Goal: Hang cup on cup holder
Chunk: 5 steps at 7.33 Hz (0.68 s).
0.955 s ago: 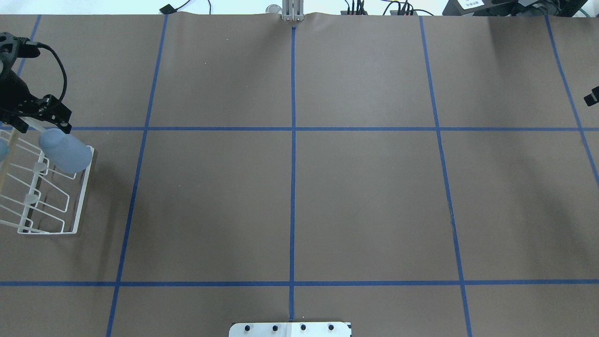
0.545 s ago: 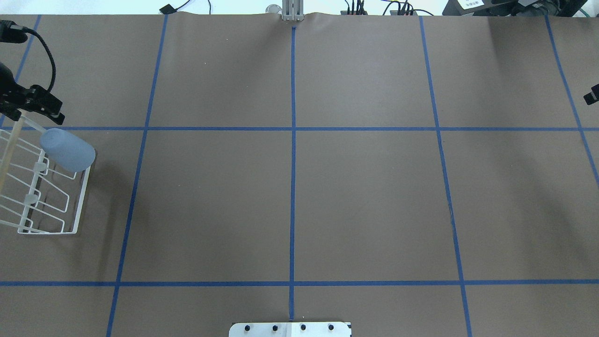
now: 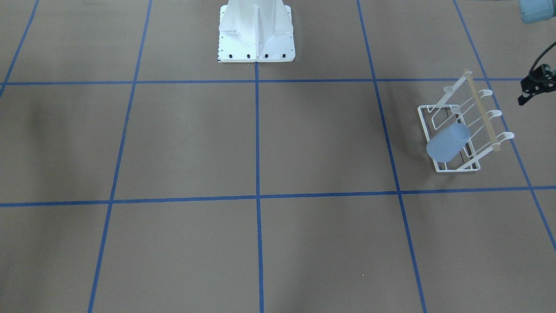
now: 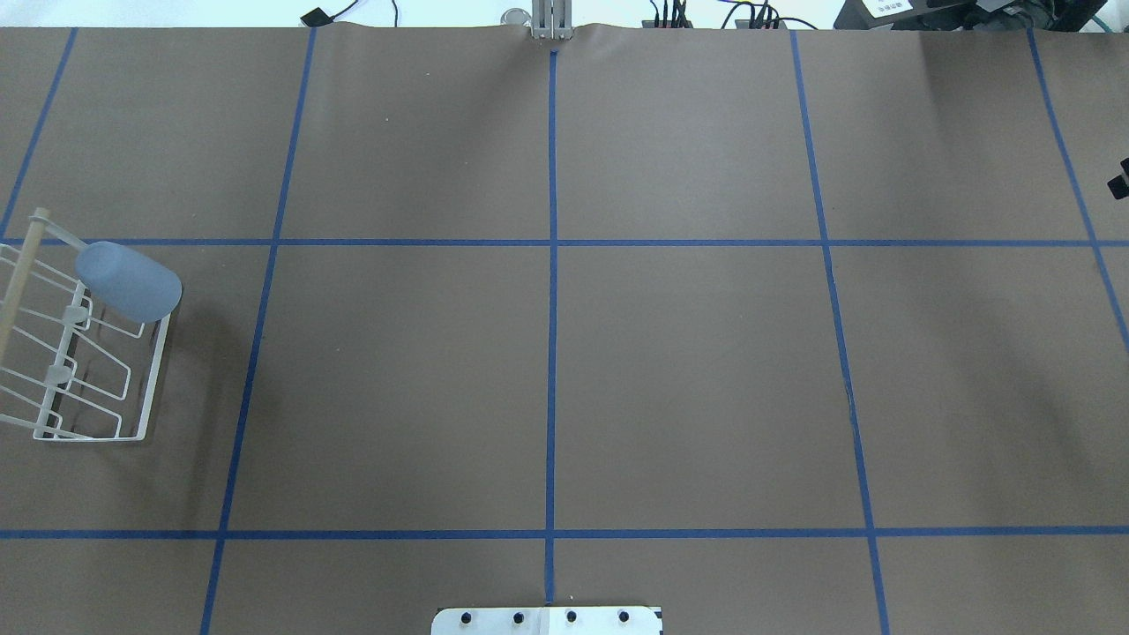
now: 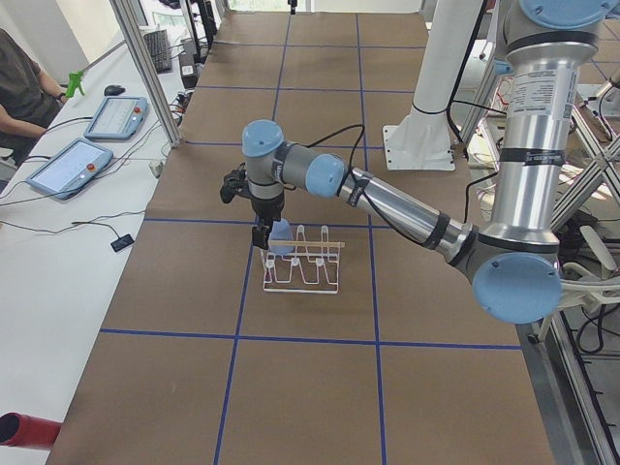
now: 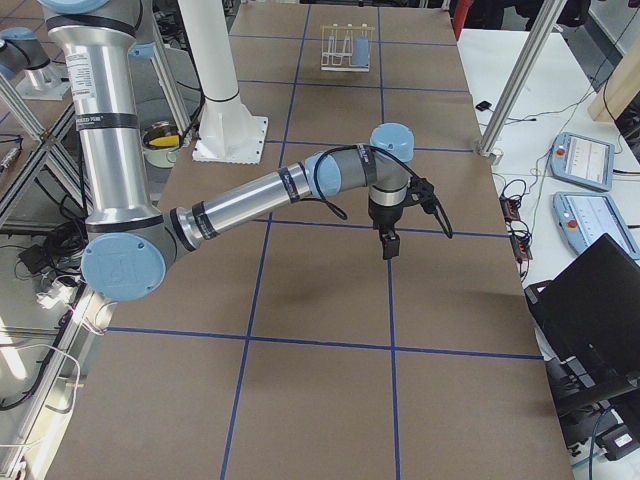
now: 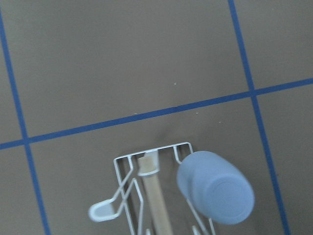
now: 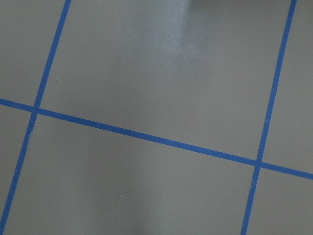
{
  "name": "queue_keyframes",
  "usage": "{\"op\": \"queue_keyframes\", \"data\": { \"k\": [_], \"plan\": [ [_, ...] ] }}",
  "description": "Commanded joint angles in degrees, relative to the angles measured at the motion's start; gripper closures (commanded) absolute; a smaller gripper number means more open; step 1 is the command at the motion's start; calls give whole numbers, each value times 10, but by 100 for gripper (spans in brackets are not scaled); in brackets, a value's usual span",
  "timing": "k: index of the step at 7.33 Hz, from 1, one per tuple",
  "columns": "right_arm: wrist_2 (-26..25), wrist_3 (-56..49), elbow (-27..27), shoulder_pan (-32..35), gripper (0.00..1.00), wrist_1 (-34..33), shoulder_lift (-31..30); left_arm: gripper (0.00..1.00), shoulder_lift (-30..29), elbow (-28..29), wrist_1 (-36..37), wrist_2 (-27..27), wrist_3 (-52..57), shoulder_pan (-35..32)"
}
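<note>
One cup hung; nothing visibly left to do.
Cup (image 4: 130,281) sat upended, tilted, over one end of the cup holder (image 3: 481,111); left jaws hovered just beside the holder, right jaws well away, and I could not tell either's opening.

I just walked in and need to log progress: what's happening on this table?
The cup sits upside down and tilted on a prong at one end of the cup holder, with nothing gripping it. The left gripper hangs close by the cup holder, off the cup. The right gripper hovers over bare table far from the cup holder, carrying nothing. The hanging looks done.
</note>
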Motion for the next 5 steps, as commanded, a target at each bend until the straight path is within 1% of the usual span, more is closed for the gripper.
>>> {"op": "queue_keyframes", "data": {
  "k": [1, 2, 3, 4, 5],
  "plan": [
    [-7, -5, 26, 4, 0, -1, -40, 2, 61, 21, -41, -1, 24, -25],
    [-1, -6, 34, 15, 0, -2, -52, 2, 64, 26, -50, -4, 19, -27],
    [0, -9, 31, 16, 0, 3, -69, 2, 70, 27, -50, -31, 12, -30],
    [1, -9, 27, 15, 0, 3, -74, 2, 91, 36, -65, -46, 13, -49],
    [1, -9, 23, 15, 0, 4, -84, 2, 91, 36, -75, -47, 10, -53]
  ]
}}
